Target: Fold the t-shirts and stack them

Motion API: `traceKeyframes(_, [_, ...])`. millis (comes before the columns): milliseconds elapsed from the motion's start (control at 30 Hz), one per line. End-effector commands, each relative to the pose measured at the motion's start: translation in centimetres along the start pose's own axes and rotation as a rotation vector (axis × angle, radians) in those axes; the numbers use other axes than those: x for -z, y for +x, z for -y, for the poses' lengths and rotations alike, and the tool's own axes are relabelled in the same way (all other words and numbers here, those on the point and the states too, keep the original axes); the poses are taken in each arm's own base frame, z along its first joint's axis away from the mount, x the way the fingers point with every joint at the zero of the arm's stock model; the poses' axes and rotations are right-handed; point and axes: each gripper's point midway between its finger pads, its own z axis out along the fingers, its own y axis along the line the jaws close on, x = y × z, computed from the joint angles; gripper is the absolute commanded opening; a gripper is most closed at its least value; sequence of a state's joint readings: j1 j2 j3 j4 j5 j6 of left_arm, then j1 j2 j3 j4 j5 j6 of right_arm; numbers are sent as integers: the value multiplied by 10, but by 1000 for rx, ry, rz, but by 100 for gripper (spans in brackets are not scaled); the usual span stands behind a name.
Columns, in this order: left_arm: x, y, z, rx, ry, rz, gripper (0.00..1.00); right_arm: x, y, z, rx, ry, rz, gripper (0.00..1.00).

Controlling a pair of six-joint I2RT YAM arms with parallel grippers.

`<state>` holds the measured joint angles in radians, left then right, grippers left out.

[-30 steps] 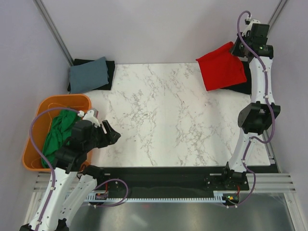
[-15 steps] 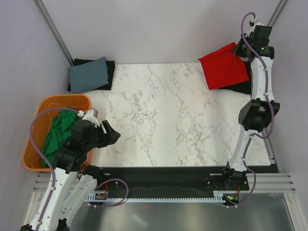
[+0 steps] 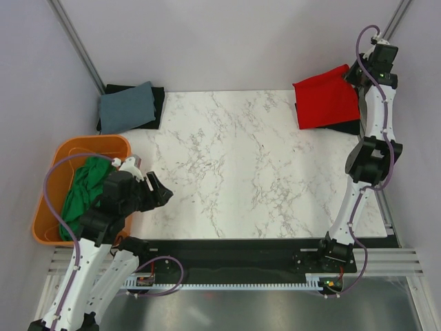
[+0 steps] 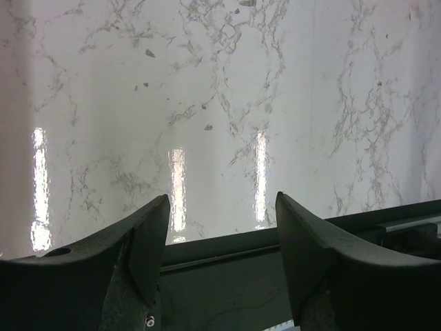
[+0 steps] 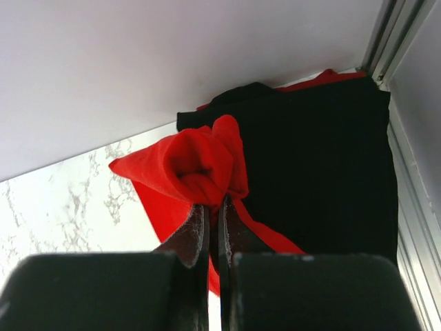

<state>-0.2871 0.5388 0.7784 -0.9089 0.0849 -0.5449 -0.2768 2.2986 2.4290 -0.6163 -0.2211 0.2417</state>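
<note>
Far left: an orange basket (image 3: 47, 181) of smooth moulded plastic with rounded corners is seen just beside the left edge of the counter (image 3: 234, 165). A green t-shirt (image 3: 84, 189) lies crumpled inside it in loose, soft ridges. It is unfolded and is judged to be work left to do.

Upper left: a grey-blue t-shirt (image 3: 127, 105) is laid as a flat, neat rectangle on a dark garment (image 3: 158, 102). This stack is judged finished as far as can be seen.

Lower left: the left tool (image 4: 220, 207) is held open above the near edge of the counter, with nothing between its jaws. Its two matte dark fingers are spread apart, and only glossy surface is seen between them.

Centre: the counter is a white marble pattern with grey veins, polished enough that streaks of light are reflected. No garment is spread on it.

Upper right: a red t-shirt (image 3: 324, 102), folded to a rough square of soft knit, is placed partly over a black garment (image 5: 324, 158) in the far right corner. One edge is gathered into a rolled tuft, and the right tool (image 5: 213, 210) is clamped shut on that tuft.

Progress, as judged: the red piece is being set on a second stack, with release and squaring left. The green one is yet to be drawn out, folded and stacked
</note>
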Motion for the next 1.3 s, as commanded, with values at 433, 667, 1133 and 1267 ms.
traceKeyframes(433, [-6, -5, 1, 23, -5, 11, 70, -85, -8, 106, -205, 234, 257, 23])
traceKeyframes(667, [-4, -7, 2, 23, 3, 26, 70, -60, -40, 107, -298, 294, 359, 79])
traceKeyframes(1133, [-4, -6, 3, 21, 8, 23, 71, 157, -103, 3, -366, 97, 481, 93])
traceKeyframes(1267, [1, -8, 5, 17, 30, 47, 71, 186, -39, -50, -334, -55, 336, 98])
